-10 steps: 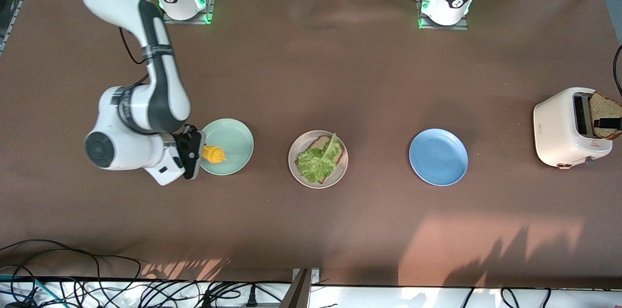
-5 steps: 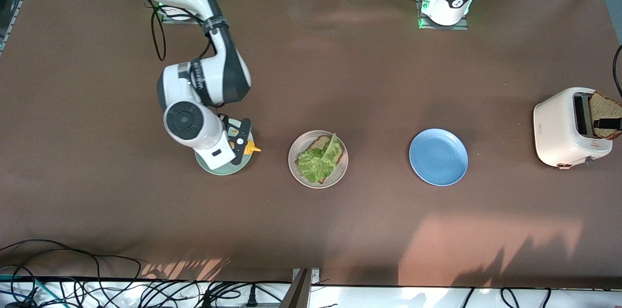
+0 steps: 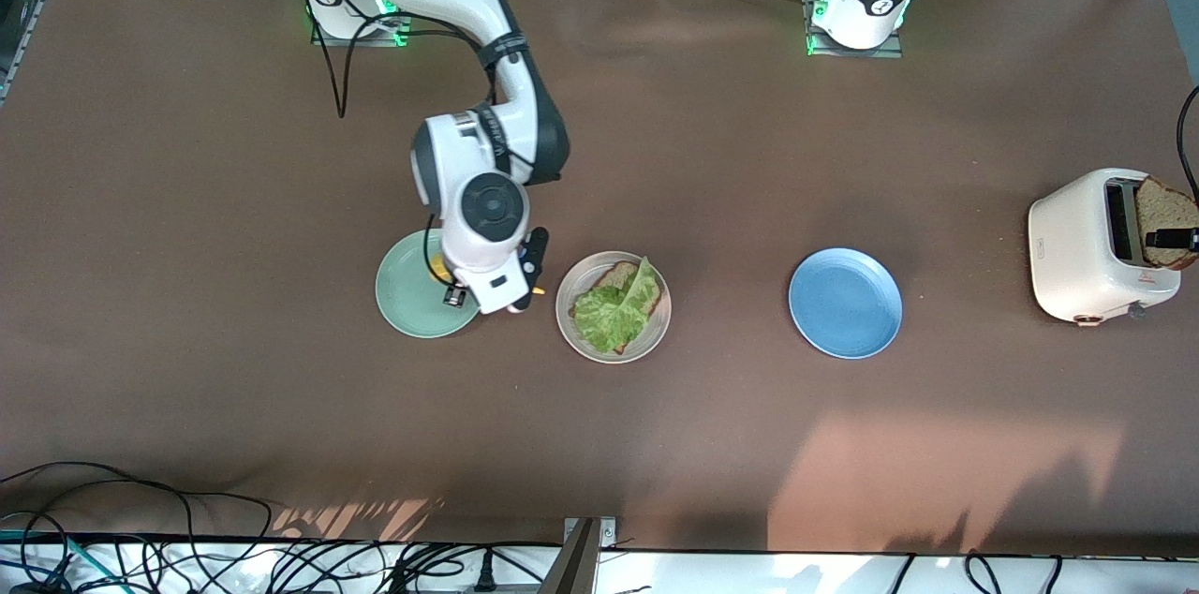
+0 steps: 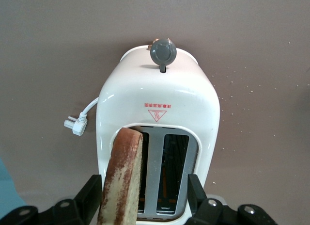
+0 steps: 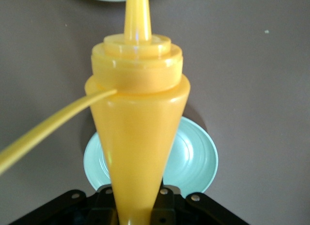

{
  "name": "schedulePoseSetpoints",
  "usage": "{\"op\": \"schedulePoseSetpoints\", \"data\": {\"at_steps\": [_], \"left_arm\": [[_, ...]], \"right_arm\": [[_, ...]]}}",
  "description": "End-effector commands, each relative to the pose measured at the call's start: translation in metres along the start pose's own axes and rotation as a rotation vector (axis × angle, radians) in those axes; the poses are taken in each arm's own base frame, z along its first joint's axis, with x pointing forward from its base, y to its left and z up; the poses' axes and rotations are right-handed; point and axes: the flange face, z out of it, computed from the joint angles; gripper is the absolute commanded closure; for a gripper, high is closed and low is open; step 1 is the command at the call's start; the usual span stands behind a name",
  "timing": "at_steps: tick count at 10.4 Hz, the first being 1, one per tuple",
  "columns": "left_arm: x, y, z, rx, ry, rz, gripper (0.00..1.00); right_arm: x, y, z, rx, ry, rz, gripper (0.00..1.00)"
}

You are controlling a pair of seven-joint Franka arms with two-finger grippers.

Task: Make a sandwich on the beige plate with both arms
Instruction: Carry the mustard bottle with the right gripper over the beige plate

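My right pincer clamped a yellow bottle over the green plate. My left pincer stood apart around bread in the toaster; a blue plate lay nearby.

My right gripper is black, its bottle yellow. Plates: mint-green, beige, blue. Toaster cream; lettuce green.

A brown-crusted bread slice is standing upright in one slot of the white toaster. The left gripper is straddling the slice, one finger sitting just beside it and the other apart. A white plug is lying on the brown table beside the toaster.
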Motion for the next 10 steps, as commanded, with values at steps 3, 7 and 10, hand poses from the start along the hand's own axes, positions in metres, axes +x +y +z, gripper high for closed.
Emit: {"op": "schedulePoseSetpoints", "data": {"at_steps": [3, 7, 10], "left_arm": [[-0.004, -0.003, -0.004, 0.03, -0.015, 0.015, 0.97], [-0.008, -0.004, -0.015, 0.039, -0.001, 0.011, 1.0], [-0.036, 0.002, -0.07, 0.08, 0.064, 0.073, 1.0]], "right_arm": [[0.049, -0.031, 0.014, -0.156, -0.155, 0.001, 1.0], [0.057, -0.038, 0.022, -0.22, -0.228, -0.011, 1.0], [0.066, -0.048, 0.03, -0.245, -0.262, -0.03, 1.0]]}}
